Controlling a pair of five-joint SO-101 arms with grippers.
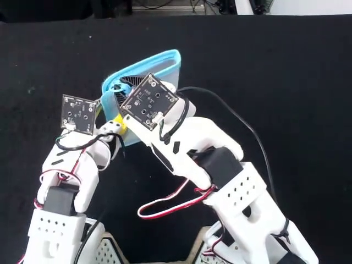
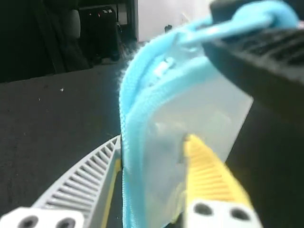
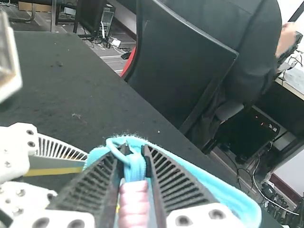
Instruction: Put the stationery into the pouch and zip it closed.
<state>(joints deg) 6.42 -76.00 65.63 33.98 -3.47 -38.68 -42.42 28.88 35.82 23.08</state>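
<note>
The light blue pouch (image 1: 165, 65) with translucent sides is held up above the black table. My left gripper (image 1: 117, 130) is closing on its near corner. In the left wrist view the pouch wall (image 2: 190, 109) sits between the grey finger (image 2: 95, 175) and the yellow finger (image 2: 209, 175). My right gripper (image 1: 119, 91) is at the pouch's top edge, at that same end. Its black ribbed fingers (image 3: 171, 180) are shut on the blue zipper pull (image 3: 131, 166), with a pink piece (image 3: 135, 202) between them lower down. That zipper pull (image 2: 256, 14) is also held at the top of the left wrist view.
A black cable (image 1: 236, 118) runs across the table to the right arm, and a red and white wire (image 1: 170, 204) loops below it. A dark chair (image 3: 190, 61) stands beyond the table's far edge. Open black tabletop lies below the pouch.
</note>
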